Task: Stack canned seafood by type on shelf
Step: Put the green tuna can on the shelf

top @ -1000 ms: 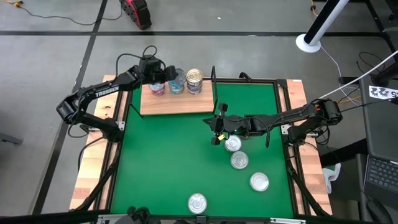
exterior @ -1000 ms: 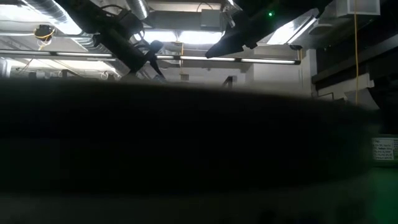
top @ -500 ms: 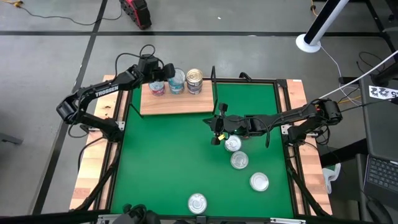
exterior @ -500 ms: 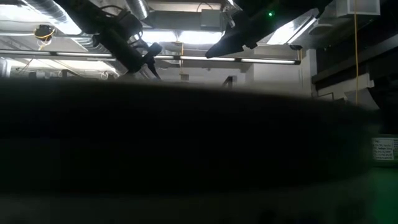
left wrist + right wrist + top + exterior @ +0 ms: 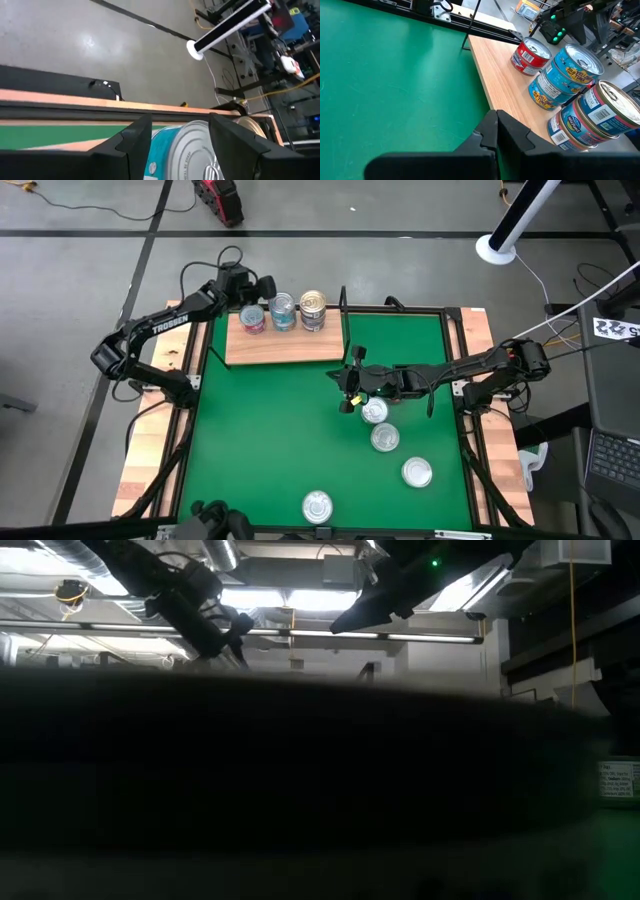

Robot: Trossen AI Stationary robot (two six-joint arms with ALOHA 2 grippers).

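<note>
On the wooden shelf (image 5: 290,346) at the back left stand a red tin (image 5: 252,319), a stack of blue-teal tins (image 5: 283,310) and a third stack (image 5: 313,310) with pink-and-blue labels (image 5: 592,117). My left gripper (image 5: 262,288) hovers open close by the top of the blue stack. In the left wrist view the top blue tin (image 5: 192,150) shows ahead between the fingers (image 5: 136,142). My right gripper (image 5: 349,387) is shut and empty over the green mat (image 5: 270,440), beside a loose tin (image 5: 374,411).
More loose tins lie on the mat (image 5: 385,438), (image 5: 417,472), (image 5: 317,505). A thin black upright (image 5: 343,300) stands at the shelf's right end. A black frame and wooden rails (image 5: 150,450) border the mat. Something dark close to the camera blocks most of the low view.
My left gripper has drawn back from the blue stack, slightly to the left, leaving the tin on top. The right arm has not moved.
</note>
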